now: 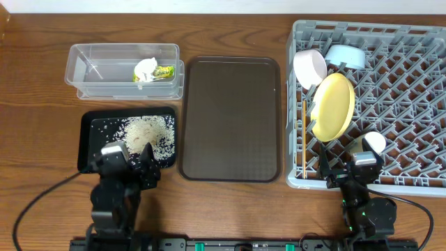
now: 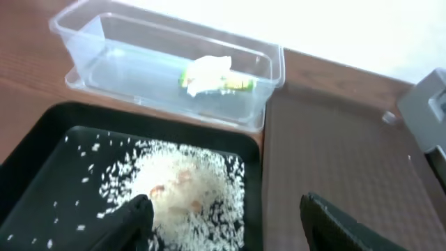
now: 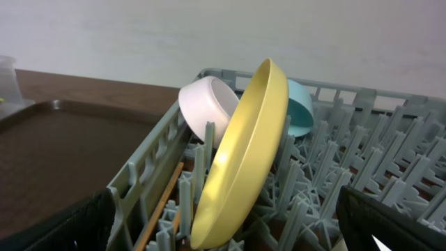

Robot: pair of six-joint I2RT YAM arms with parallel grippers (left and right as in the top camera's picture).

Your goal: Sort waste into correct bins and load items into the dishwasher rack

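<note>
Rack (image 1: pixel 362 26) sits right on the wood surface (image 1: pixel 42 84); right hand (image 1: pixel 352 171) at its near rim, fingers apart. Brown tray (image 1: pixel 230 118) centre. Clear box (image 1: pixel 97 49) holds tissue (image 1: pixel 144 69) and wrapper (image 1: pixel 164 72). Black tray (image 1: pixel 90 143) holds rice (image 1: pixel 148 132); left hand (image 1: pixel 129 162) over its near edge, fingers apart. Plate (image 1: pixel 332 107) on edge just beyond right hand, tilted, long axis near-far. Chopsticks (image 1: pixel 304 132) lie along the rack's left wall.

Brown wooden table (image 1: pixel 35 104), plain pale wall (image 3: pixel 139 35) — soft light
</note>
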